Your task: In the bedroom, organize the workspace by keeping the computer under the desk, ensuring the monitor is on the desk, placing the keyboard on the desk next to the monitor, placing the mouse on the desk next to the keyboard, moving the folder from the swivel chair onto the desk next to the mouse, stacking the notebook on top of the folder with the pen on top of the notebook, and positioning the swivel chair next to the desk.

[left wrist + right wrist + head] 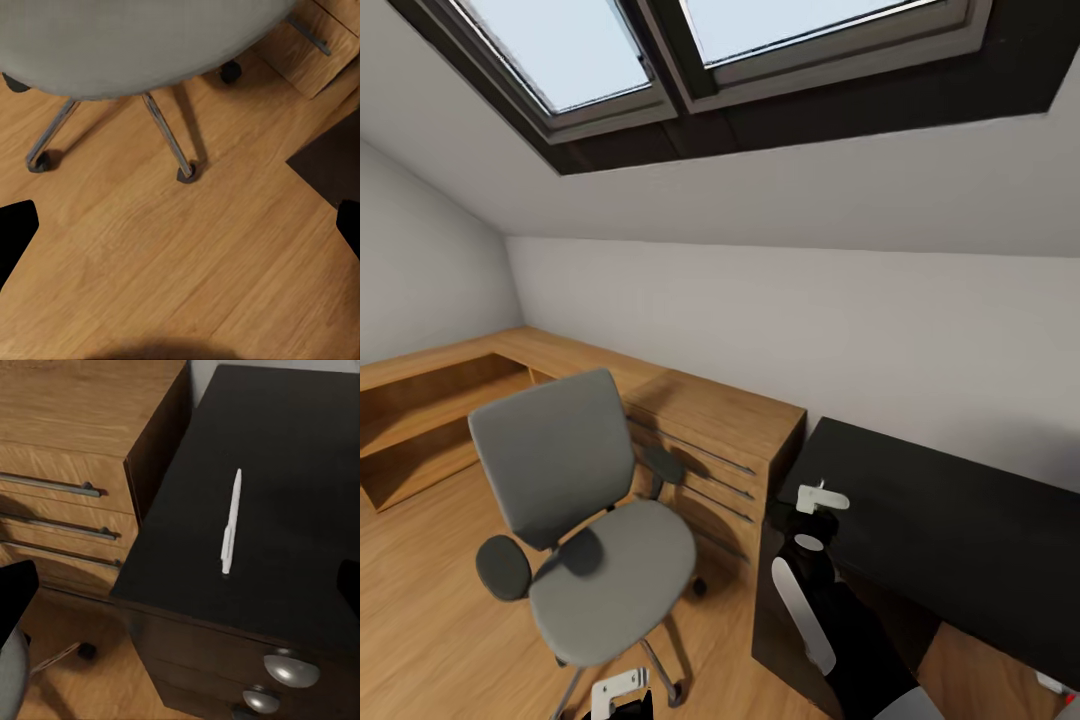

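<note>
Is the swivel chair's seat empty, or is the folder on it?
Empty. The head view shows the swivel chair's grey seat bare, with no folder on it. The pen lies flat on the desk.

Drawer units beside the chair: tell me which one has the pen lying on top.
The glossy black drawer unit with round silver knobs; the thin white pen lies on it. The wooden drawer unit has bar handles.
</note>
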Robot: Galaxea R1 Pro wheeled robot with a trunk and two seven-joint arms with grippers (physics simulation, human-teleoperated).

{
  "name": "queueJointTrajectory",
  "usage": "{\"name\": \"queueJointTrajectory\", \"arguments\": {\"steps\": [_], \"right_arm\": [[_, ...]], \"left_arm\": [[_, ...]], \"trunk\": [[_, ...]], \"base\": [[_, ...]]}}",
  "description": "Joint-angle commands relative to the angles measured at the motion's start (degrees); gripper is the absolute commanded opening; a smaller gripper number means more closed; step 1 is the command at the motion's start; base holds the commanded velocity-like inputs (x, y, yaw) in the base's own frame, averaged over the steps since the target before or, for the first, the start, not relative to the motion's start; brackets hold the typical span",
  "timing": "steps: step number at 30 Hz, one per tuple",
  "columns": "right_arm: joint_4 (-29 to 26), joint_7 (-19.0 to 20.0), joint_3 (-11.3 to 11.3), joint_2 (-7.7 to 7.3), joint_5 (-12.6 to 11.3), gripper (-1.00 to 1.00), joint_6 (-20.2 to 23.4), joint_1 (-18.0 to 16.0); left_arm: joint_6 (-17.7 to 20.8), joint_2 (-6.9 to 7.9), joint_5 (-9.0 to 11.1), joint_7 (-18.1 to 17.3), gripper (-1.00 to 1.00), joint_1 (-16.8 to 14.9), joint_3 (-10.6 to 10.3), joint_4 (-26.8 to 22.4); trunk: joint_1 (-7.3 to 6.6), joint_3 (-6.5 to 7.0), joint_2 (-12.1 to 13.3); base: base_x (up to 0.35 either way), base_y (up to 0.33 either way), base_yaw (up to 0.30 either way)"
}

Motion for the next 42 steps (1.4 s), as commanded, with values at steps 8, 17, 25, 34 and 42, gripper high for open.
{"name": "queueJointTrajectory", "arguments": {"steps": [8,17,25,34,42], "right_arm": [[0.00,-0.32,0.02,-0.09,-0.16,1.00,0.26,-0.06],[4.80,-0.20,-0.13,-0.24,0.04,1.00,0.06,-0.13],[20.55,1.10,-0.19,-1.15,0.18,1.00,-9.88,-5.88],[32.15,9.81,-0.24,-2.50,0.18,1.00,-15.85,-10.57],[40.98,13.16,-0.25,-3.14,0.22,1.00,-21.64,-13.64]], "left_arm": [[0.14,0.08,0.24,0.40,1.00,-0.06,-0.27,-0.12],[0.24,0.00,0.24,0.40,1.00,-0.06,-0.27,-0.12],[0.20,-0.01,0.24,0.37,1.00,-0.06,-0.27,-0.12],[0.20,-0.01,0.24,0.32,1.00,-0.06,-0.27,-0.12],[0.18,-0.06,0.15,0.29,1.00,-0.06,-1.16,-0.33]], "trunk": [[0.04,-0.07,-0.04],[0.04,-0.07,-0.04],[0.04,-0.07,-0.04],[0.04,-0.07,-0.04],[0.04,-0.07,-0.04]], "base": [[0.317,0.000,0.000],[0.123,0.000,0.000],[0.005,0.000,0.000],[0.000,0.000,0.000],[0.000,0.000,0.000]]}}
